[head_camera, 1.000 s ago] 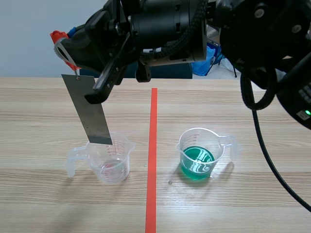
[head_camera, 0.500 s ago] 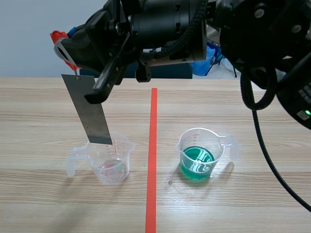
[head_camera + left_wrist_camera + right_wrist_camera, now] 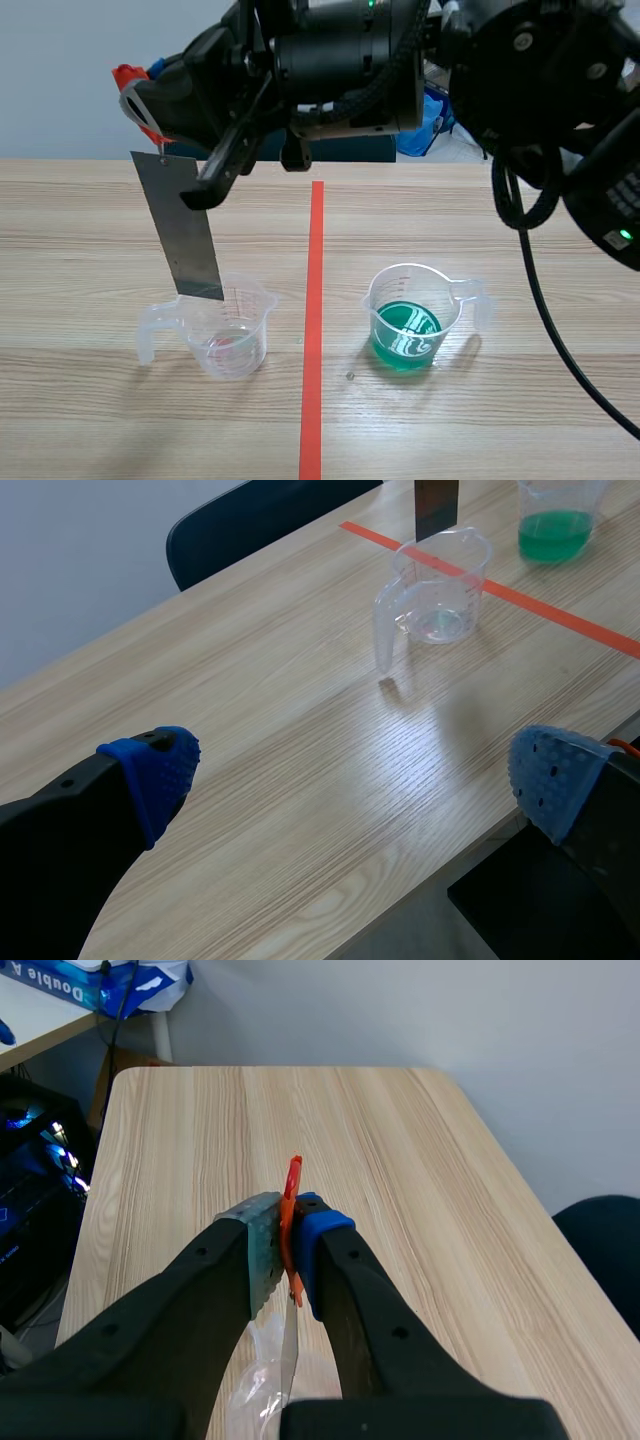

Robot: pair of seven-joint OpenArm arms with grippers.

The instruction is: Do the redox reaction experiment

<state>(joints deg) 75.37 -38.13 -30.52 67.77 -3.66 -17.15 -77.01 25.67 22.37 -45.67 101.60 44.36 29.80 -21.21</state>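
Note:
A grey metal strip (image 3: 185,225) hangs from a red clip (image 3: 128,82), and my right gripper (image 3: 135,100), reaching across from the right, is shut on that clip. The strip's lower edge is at the rim of a clear beaker (image 3: 228,328) holding a little clear liquid. A second beaker (image 3: 408,325) with green liquid stands right of the red tape line. In the right wrist view the gripper (image 3: 288,1235) pinches the clip (image 3: 291,1200) above the clear beaker (image 3: 262,1380). My left gripper (image 3: 355,770) is open over the table's near edge, well short of the clear beaker (image 3: 440,590).
A dark chair (image 3: 260,515) stands beyond the table's far side. The green beaker (image 3: 556,520) and the hanging strip (image 3: 435,502) lie far ahead of the left gripper. Blue bags (image 3: 430,125) sit behind the table.
The right gripper has shifted slightly to the right, and the hanging strip has swung a little more upright over the clear beaker. The beakers have not moved.

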